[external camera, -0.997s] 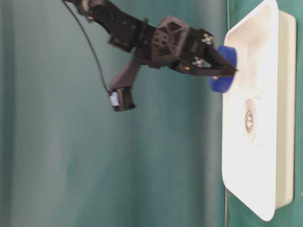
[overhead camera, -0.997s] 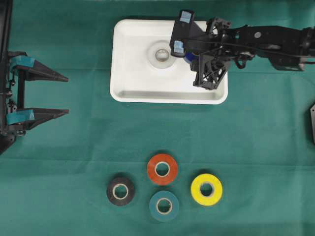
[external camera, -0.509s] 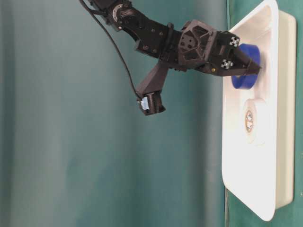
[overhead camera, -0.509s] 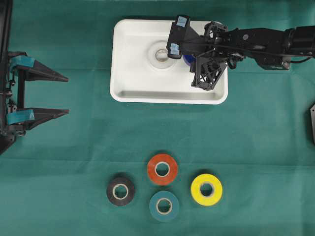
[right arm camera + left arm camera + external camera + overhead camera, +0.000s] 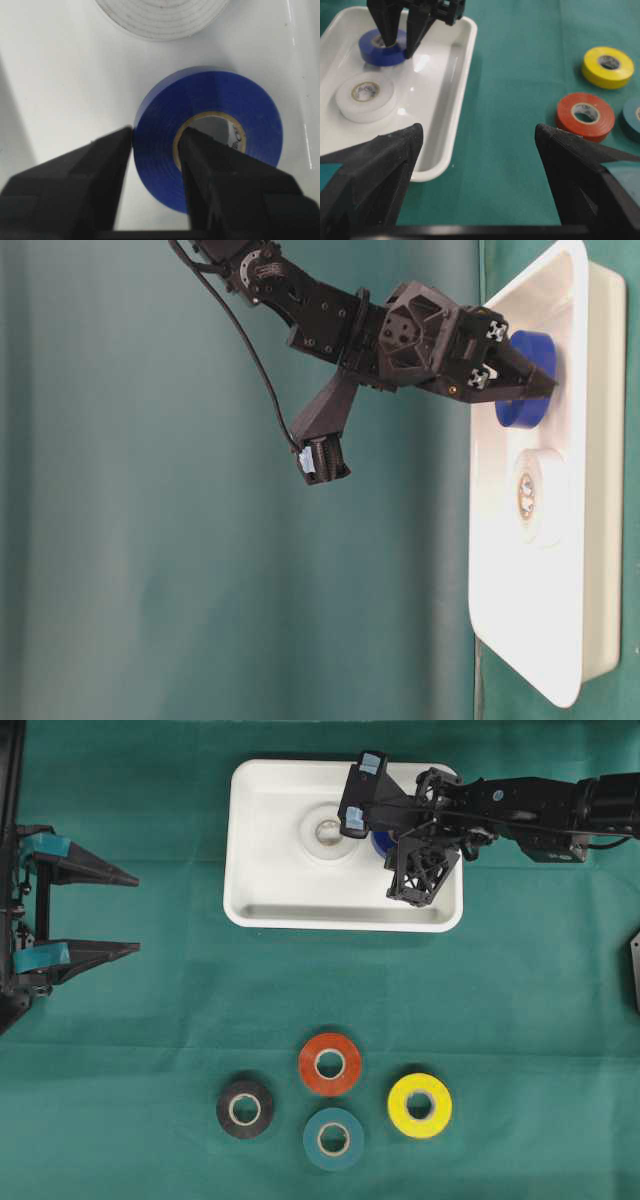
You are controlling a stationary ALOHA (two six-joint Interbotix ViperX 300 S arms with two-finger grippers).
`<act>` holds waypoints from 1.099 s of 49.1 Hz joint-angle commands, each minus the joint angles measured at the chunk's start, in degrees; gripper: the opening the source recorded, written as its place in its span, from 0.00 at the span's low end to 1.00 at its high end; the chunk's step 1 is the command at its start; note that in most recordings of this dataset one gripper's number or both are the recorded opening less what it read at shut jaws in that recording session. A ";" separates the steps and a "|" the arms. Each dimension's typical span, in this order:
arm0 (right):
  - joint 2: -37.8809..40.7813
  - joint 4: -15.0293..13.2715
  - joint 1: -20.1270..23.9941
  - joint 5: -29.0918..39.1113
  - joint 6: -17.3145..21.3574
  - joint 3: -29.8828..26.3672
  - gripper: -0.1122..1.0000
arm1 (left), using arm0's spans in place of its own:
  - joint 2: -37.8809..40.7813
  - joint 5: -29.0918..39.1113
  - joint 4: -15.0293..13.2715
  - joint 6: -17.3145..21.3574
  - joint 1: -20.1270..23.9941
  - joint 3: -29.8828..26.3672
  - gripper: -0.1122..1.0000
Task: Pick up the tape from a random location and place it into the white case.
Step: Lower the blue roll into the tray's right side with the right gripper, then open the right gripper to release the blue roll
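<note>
Tape [image 5: 210, 137] now flat in white case [image 5: 270, 870]

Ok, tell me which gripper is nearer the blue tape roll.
Right. The right gripper straddles the blue tape roll inside the white case; the left gripper sits far off at the table's edge.

Green cloth [image 5: 520, 1010]; dark object [image 5: 634, 970], perhaps a bracket, at edge.

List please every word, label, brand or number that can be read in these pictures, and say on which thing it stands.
None can be read.
Blue tape roll in the white case: dark print on the inner core, too blurred to read.
White tape roll: marks on the core, too small to read.
Red tape roll, yellow tape roll: no print visible.
</note>
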 commanded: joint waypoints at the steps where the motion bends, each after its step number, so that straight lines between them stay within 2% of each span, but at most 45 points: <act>1: -1.14 0.18 0.00 -0.09 0.09 -1.14 0.50 | 0.53 -0.26 -0.18 -0.09 -0.09 -0.62 0.98; 6: -1.67 -0.53 0.00 0.53 0.09 -1.14 0.78 | 0.53 -0.26 -0.18 -0.09 -0.09 -0.62 0.98; 11: -2.37 -1.14 0.00 1.76 0.09 -1.32 0.93 | 0.53 -0.26 -0.18 -0.09 -0.09 -0.62 0.98; 23: -7.38 -1.67 0.00 5.80 0.09 -2.90 0.91 | 0.53 -0.26 -0.18 0.00 -0.09 -0.62 0.98; 39: -16.08 -3.34 0.00 16.17 0.09 -7.21 0.91 | 0.44 0.09 -0.18 0.00 -0.09 -0.62 0.98; 54: -18.28 -3.43 0.18 16.17 0.00 -6.77 0.91 | 0.44 0.18 -0.18 0.00 -0.09 -0.70 0.98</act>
